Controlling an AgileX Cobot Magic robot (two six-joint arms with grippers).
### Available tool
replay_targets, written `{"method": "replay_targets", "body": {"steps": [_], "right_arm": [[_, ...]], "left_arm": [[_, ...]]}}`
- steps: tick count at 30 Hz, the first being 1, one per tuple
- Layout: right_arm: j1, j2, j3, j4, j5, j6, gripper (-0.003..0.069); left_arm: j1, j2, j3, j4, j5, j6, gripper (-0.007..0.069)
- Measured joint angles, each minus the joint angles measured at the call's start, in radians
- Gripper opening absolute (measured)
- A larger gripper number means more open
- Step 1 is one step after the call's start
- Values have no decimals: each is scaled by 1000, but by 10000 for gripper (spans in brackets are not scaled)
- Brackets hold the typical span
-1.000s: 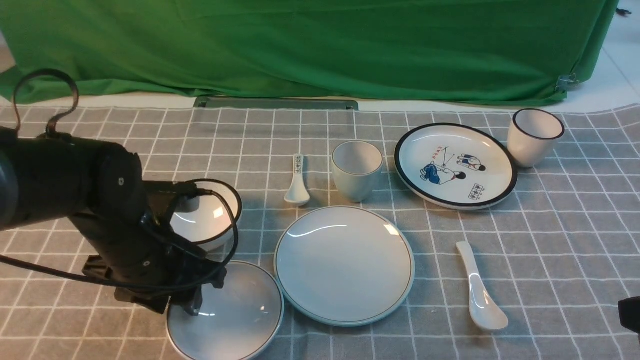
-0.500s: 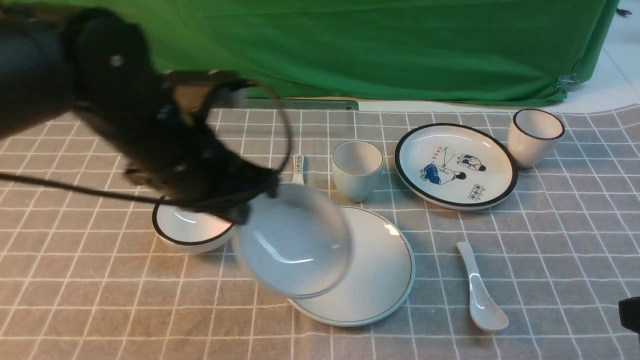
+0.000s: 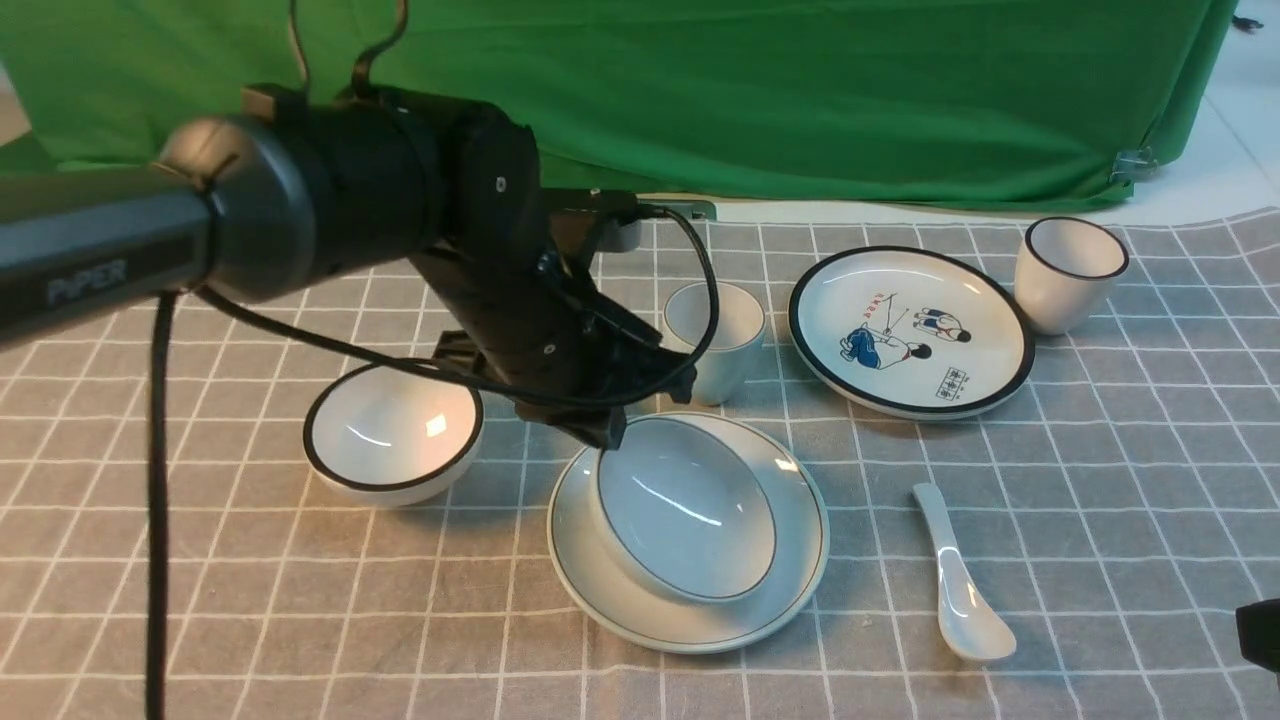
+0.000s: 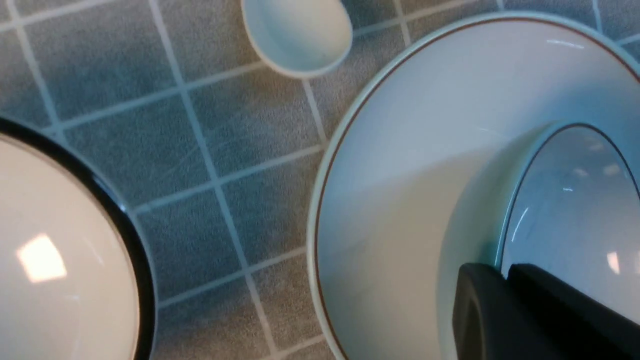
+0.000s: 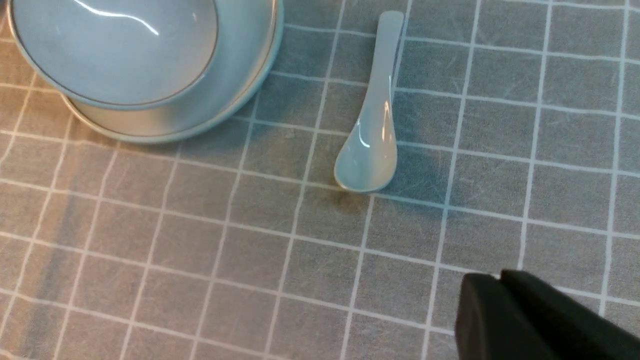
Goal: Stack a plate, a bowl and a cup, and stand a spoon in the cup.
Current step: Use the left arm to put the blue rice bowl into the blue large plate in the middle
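The pale bowl (image 3: 690, 520) lies tilted inside the plain plate (image 3: 812, 520) at the table's middle front. My left gripper (image 3: 608, 440) is shut on the bowl's far-left rim; in the left wrist view its fingers (image 4: 480, 295) pinch the rim of the bowl (image 4: 575, 210) over the plate (image 4: 410, 150). The grey-green cup (image 3: 738, 335) stands just behind, partly hidden by the left arm. The plain white spoon (image 3: 960, 580) lies right of the plate. My right gripper (image 5: 501, 280) is slightly open and empty over bare cloth, short of the spoon (image 5: 372, 135).
A black-rimmed bowl (image 3: 390, 430) sits left of the plate. A cartoon plate (image 3: 910, 330) and a black-rimmed cup (image 3: 1065, 270) stand at the back right. The scoop of a small spoon (image 4: 300, 35) lies under the left arm. A green curtain closes the back.
My left arm lifted the pale bowl from the front left, swung it right and set it down on the plain plate. The right side has not visibly moved.
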Motion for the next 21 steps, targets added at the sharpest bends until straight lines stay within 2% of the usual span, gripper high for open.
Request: {"method": "replay_targets", "body": {"steps": [16, 19, 21], "right_arm": [[0, 0, 0, 0, -46, -9, 83], [0, 0, 0, 0, -46, -15, 87], [0, 0, 0, 0, -46, -19, 88]], "left_arm": [[0, 52, -1, 12, -17, -1, 9], [0, 40, -2, 12, -16, 0, 43], [0, 26, -14, 12, -8, 7, 124]]}}
